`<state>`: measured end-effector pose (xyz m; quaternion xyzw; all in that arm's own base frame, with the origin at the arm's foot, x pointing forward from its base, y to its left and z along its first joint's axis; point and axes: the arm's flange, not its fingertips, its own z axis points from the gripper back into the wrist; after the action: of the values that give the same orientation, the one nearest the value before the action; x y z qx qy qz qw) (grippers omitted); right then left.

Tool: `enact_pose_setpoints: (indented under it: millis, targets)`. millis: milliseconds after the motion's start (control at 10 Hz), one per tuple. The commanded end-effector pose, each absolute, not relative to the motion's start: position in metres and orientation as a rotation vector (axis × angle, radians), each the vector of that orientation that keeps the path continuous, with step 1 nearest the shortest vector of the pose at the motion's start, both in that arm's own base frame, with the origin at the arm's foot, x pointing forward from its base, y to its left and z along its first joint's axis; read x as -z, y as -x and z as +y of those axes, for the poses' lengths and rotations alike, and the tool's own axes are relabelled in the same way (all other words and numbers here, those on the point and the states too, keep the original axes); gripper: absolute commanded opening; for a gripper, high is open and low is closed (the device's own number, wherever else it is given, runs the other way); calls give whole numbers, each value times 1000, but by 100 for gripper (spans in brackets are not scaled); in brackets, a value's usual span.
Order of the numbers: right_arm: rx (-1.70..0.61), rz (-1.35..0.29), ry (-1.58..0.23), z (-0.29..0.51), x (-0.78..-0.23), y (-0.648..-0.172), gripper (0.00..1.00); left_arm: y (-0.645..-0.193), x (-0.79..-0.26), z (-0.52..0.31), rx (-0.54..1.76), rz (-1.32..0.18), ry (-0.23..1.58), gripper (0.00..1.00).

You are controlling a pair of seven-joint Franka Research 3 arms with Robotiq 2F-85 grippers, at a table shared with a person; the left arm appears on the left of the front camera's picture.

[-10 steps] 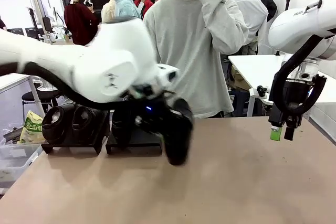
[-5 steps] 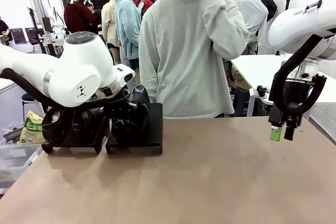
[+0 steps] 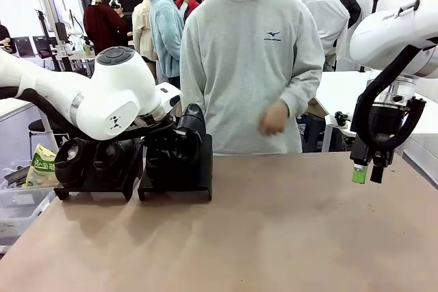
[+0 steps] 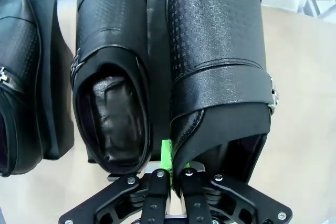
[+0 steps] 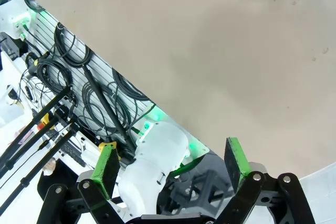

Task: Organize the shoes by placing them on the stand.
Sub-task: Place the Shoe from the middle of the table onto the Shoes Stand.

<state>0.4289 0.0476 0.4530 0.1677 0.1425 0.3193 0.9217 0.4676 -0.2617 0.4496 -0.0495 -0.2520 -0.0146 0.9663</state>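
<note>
Left to right: left black tray stand (image 3: 92, 188) carries two matte black ankle shoes (image 3: 89, 161). Right black stand (image 3: 179, 186) has a third shoe (image 4: 112, 85) seated, and the fourth matte black perforated shoe (image 4: 218, 77) just beside it, parallel, toes pointing away from the wrist.

Left gripper (image 4: 170, 177) is pinched tight on that fourth shoe's heel collar. The shoe's long axis runs straight out from the fingers; not yet seated, so lowering seems due.

Right gripper (image 3: 364, 171) hangs spread wide, empty, well apart from the stands. Left arm is clearly nearer.

table (image 3: 287, 230): brown | on it: two black stands (image 3: 174, 186) far-left
</note>
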Motion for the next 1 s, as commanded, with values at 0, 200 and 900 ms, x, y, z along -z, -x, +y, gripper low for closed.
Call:
enact_pose_setpoints:
  millis: [0,200,900]
  targets:
    - [-645,308,-331,48,-456,-429,100,-482,-447,-271,-24,-537,127,0]
    - [-645,308,-331,48,-456,-429,100,-489,-438,-276,-58,-530,163,0]
    - [-645,308,-331,48,-456,-429,100,-493,-427,-277,-75,-469,202,0]
